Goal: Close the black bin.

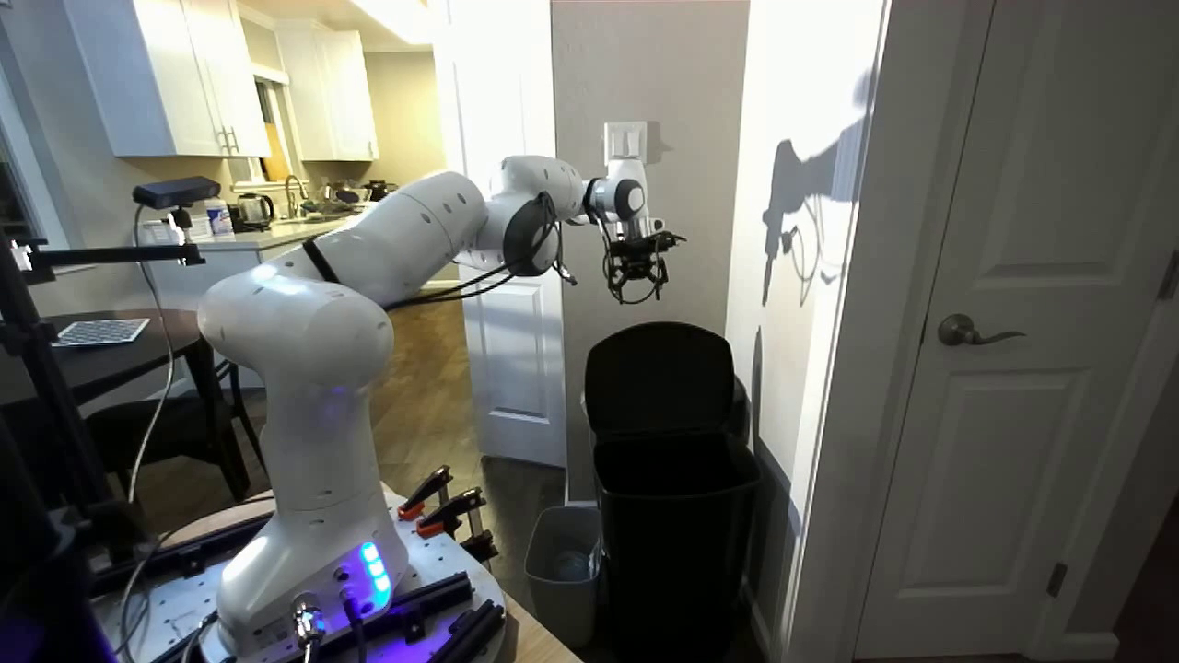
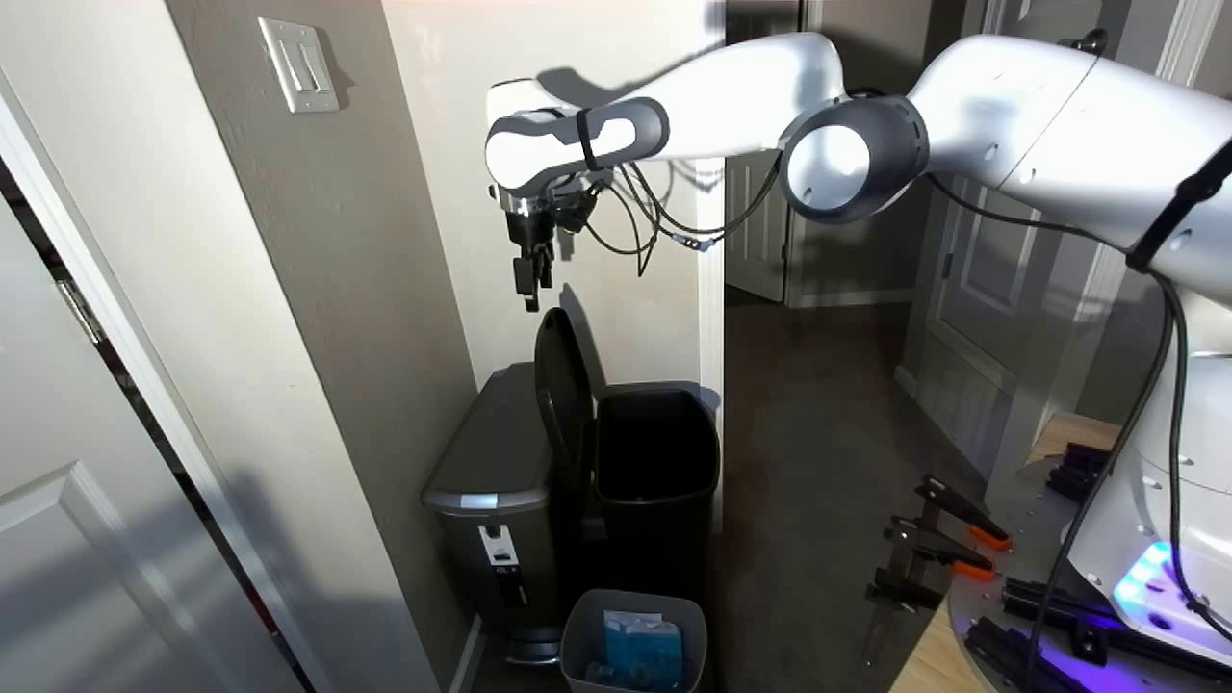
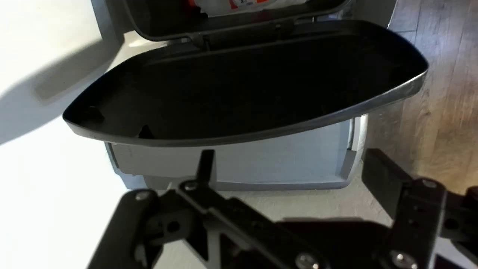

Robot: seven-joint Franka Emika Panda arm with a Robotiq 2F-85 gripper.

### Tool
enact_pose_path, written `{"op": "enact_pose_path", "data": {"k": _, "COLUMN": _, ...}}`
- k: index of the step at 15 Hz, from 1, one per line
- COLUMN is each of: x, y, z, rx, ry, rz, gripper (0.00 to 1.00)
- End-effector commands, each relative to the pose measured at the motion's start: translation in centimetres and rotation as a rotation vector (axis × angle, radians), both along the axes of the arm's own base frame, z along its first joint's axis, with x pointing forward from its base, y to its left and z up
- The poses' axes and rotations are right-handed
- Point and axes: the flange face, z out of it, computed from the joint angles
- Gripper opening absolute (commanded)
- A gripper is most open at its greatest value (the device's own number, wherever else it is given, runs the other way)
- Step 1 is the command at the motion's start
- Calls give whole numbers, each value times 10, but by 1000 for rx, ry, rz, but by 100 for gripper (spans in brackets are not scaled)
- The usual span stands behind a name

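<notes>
The black bin stands in the corner with its hinged lid raised nearly upright, so the bin is open. An exterior view also shows the bin and its raised lid. In the wrist view the lid's hollow inner side lies ahead of the fingers, with the hinge and bin opening at the top. My gripper points down above the lid's upper edge, apart from it. It also shows in an exterior view. In the wrist view the gripper is open, its fingers wide apart with nothing between them.
A dark grey step bin with a shut lid stands behind the raised lid, close to the wall. A small grey wastebasket stands beside the black bin. Walls stand close around the bins. Clamps hold the robot's table edge.
</notes>
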Motion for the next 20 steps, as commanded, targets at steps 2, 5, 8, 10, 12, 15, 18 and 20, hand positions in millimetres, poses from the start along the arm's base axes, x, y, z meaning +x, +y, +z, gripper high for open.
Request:
{"op": "enact_pose_path", "data": {"k": 2, "x": 10, "y": 7, "z": -21, "rx": 59, "ry": -85, "rz": -174, "gripper": 100}}
{"op": "enact_pose_path", "data": {"k": 5, "x": 13, "y": 12, "z": -25, "rx": 66, "ry": -139, "rz": -273, "gripper": 100}}
{"op": "enact_pose_path", "data": {"k": 8, "x": 12, "y": 15, "z": -27, "rx": 60, "ry": -149, "rz": -377, "gripper": 100}}
{"op": "enact_pose_path", "data": {"k": 10, "x": 10, "y": 17, "z": -29, "rx": 58, "ry": -136, "rz": -442, "gripper": 100}}
{"op": "enact_pose_path", "data": {"k": 12, "x": 8, "y": 19, "z": -33, "rx": 68, "ry": -118, "rz": -472, "gripper": 100}}
{"op": "enact_pose_path", "data": {"k": 15, "x": 6, "y": 21, "z": -44, "rx": 80, "ry": -82, "rz": -507, "gripper": 100}}
{"op": "enact_pose_path", "data": {"k": 18, "x": 6, "y": 16, "z": -57, "rx": 95, "ry": -62, "rz": -547, "gripper": 100}}
{"op": "enact_pose_path", "data": {"k": 20, "x": 7, "y": 11, "z": -64, "rx": 106, "ry": -54, "rz": -579, "gripper": 100}}
